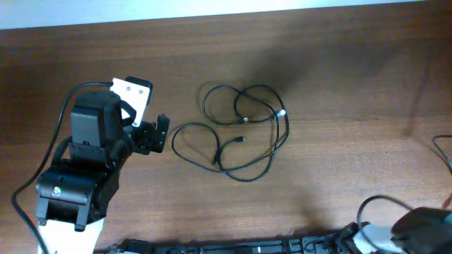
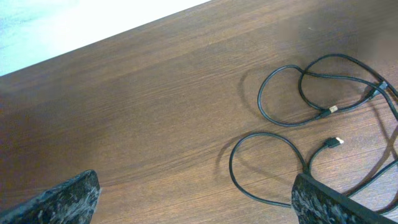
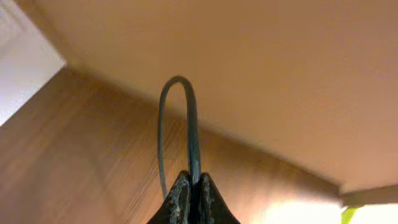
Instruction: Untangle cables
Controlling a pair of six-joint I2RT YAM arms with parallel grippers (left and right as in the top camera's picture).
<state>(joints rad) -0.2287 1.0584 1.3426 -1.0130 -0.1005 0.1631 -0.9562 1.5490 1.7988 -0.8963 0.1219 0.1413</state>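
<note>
The cables point(image 1: 244, 120) lie on the table's middle as loose, overlapping black loops with small plug ends. In the left wrist view point(image 2: 273, 134) they lie ahead to the right, one plug point(image 2: 336, 142) showing a pale tip. My left gripper point(image 1: 162, 134) is open and empty just left of the nearest loop. Its fingers point(image 2: 196, 205) are spread wide above the wood, and the right finger overlaps the lower loop's edge. My right gripper point(image 3: 193, 186) is shut at the bottom right, far from the cables. A thick dark wire loop point(image 3: 193, 118) rises from between its tips.
The brown wooden table point(image 1: 339, 77) has a pale far edge point(image 1: 106, 17). The left arm's body point(image 1: 85, 169) fills the front left. The right arm point(image 1: 424, 224) sits at the front right corner with its own thick wires point(image 1: 378, 201). A dark rail point(image 1: 233, 247) runs along the front edge.
</note>
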